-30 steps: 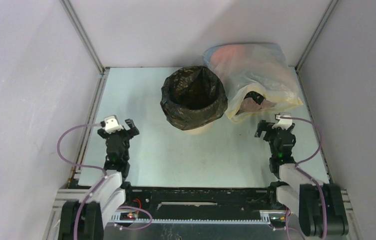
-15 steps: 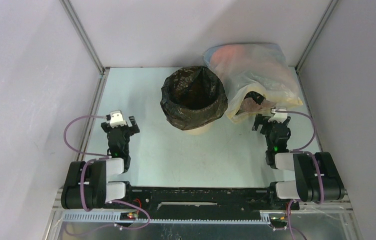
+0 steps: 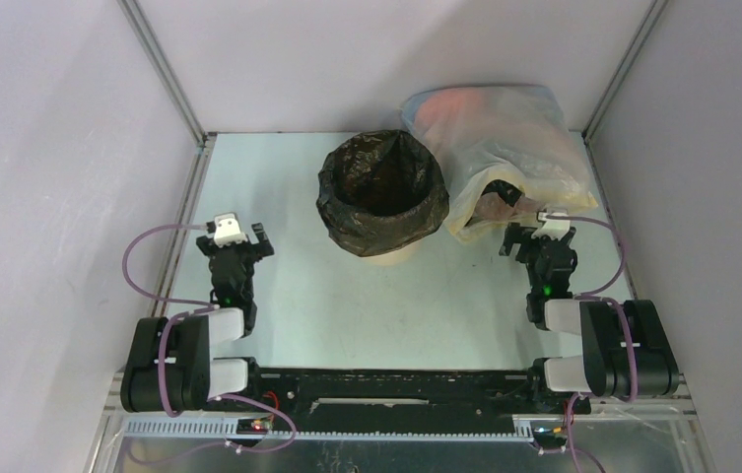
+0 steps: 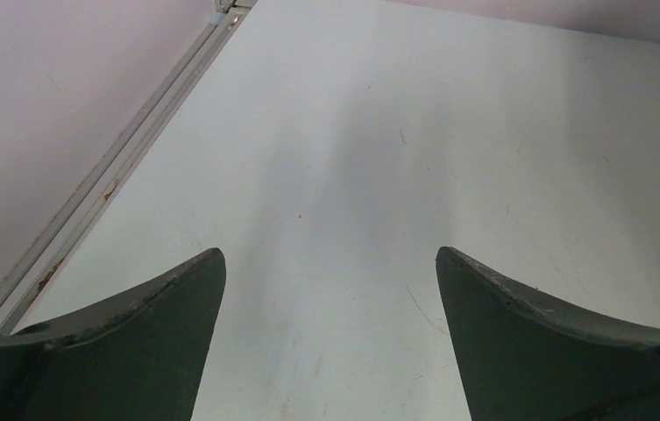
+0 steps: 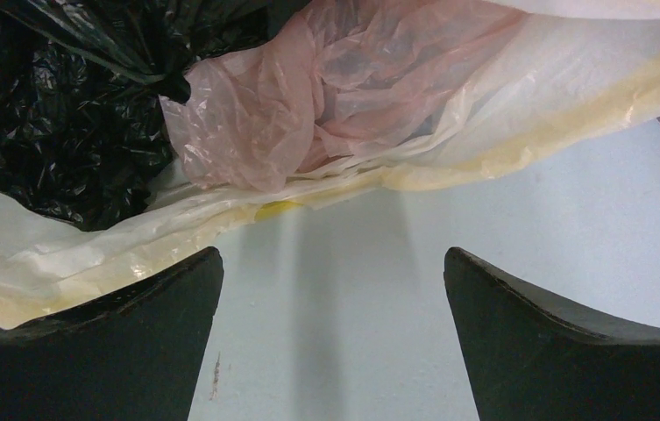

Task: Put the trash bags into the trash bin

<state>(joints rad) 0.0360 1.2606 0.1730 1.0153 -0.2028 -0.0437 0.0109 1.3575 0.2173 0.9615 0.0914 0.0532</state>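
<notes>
Containers: 2.

1. Round tan bin (image 3: 387, 257), smooth-walled, upright at 12 o'clock on the pale matte table (image 3: 347, 305). The glossy black crinkled plastic bag (image 3: 382, 193) sits in it as a liner. Its mouth is open and the body sags inside. The top is folded out over the rim and down the walls, so only a strip of tan base shows on the near side. One crumpled peak stands up at the far rim. The interior is dark and I can't make out anything else in it.

2. Large translucent whitish-yellow plastic bag (image 3: 505, 138) at 1–2 o'clock, slumped on its side right against the black bag's right flank, mouth toward the near edge. Inside are thin wrinkled pink film (image 5: 308, 96) and a wad of black crinkled plastic (image 5: 54, 114) at the left of the mouth. Can't tell how many pieces the wad is.

Left gripper (image 3: 236, 239) at 8 o'clock has its jaws wide apart and empty over bare table. An aluminium rail (image 4: 116, 171) runs along its left.

Right gripper (image 3: 540, 236) at 3 o'clock also has its jaws wide apart and empty. Its tips are just short of the yellowish bag's mouth, not touching.

Fingers on both are dark and curved.

Counts: 1 bin, 1 black liner bag, 1 yellowish bag, 2 grippers.
</notes>
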